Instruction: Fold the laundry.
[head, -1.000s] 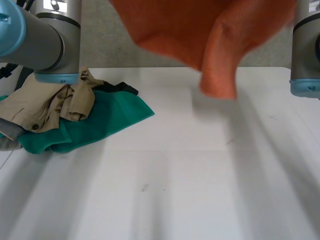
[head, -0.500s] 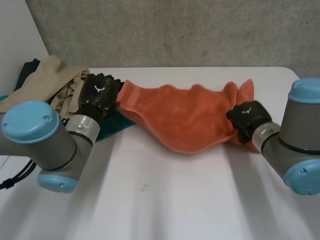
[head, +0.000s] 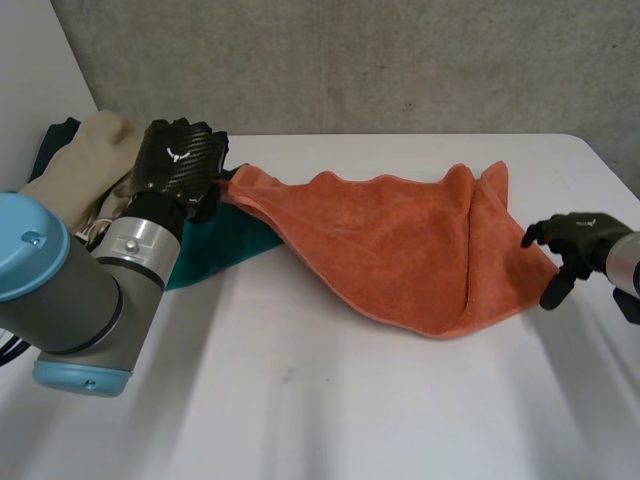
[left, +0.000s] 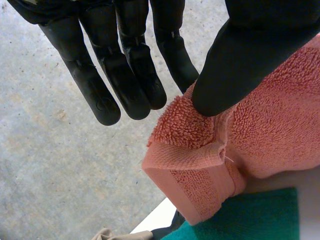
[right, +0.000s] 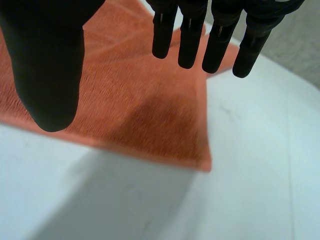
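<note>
Noted right hand (head: 575, 238) off orange towel (head: 400, 240), fingers now straight; left hand (head: 180, 165) still pinching its other corner, cloth lowered onto bench (head: 350, 400).

white flat-topped bench (head: 340, 400): matte top, a few small dark specks, far right corner rounded | rough grey concrete wall (head: 400, 60): behind the bench's far edge | plain white panel (head: 30, 80): beside the wall, at far left

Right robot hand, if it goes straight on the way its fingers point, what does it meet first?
Probably the orange towel, whose corner lies on the white table just beyond the fingertips of the open right robot hand, though depth is unclear.
</note>
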